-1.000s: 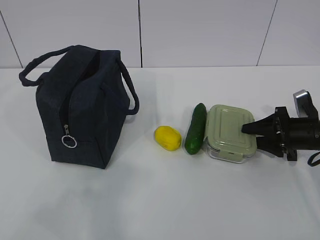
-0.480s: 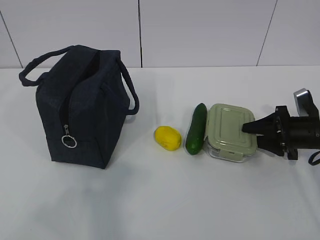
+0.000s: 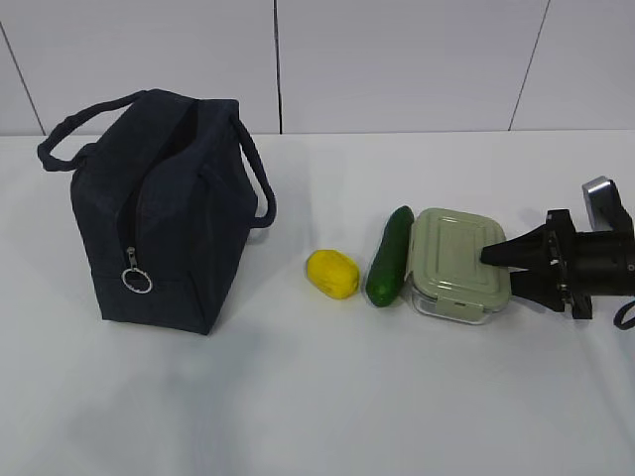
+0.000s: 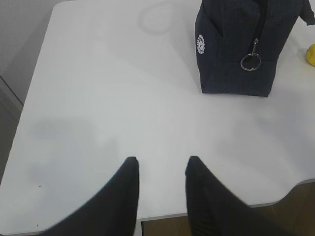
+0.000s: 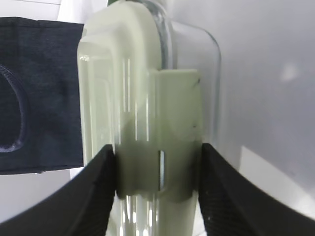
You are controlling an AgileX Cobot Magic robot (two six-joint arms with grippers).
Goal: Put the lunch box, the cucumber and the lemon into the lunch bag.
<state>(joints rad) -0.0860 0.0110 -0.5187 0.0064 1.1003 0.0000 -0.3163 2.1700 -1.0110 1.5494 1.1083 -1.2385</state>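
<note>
The lunch box (image 3: 456, 260), clear with a sage-green lid, lies on the white table at the right. My right gripper (image 3: 498, 270) is shut on its right edge; in the right wrist view the gripper (image 5: 157, 167) has its fingers pressed on both sides of the box's side clip (image 5: 162, 128). The cucumber (image 3: 389, 256) lies against the box's left side, and the lemon (image 3: 332, 273) lies left of it. The navy lunch bag (image 3: 164, 228) stands at the left, its top unzipped. My left gripper (image 4: 161, 164) is open and empty over the table's near edge, well short of the bag (image 4: 241, 44).
A silver ring pull (image 3: 137, 282) hangs on the bag's front end and also shows in the left wrist view (image 4: 250, 62). The lemon's edge (image 4: 311, 54) peeks in at the right of that view. The table's edge (image 4: 221, 209) runs just below my left fingers.
The lunch box and the cucumber beside it have shifted very slightly. The right gripper stays at the box's right edge.
</note>
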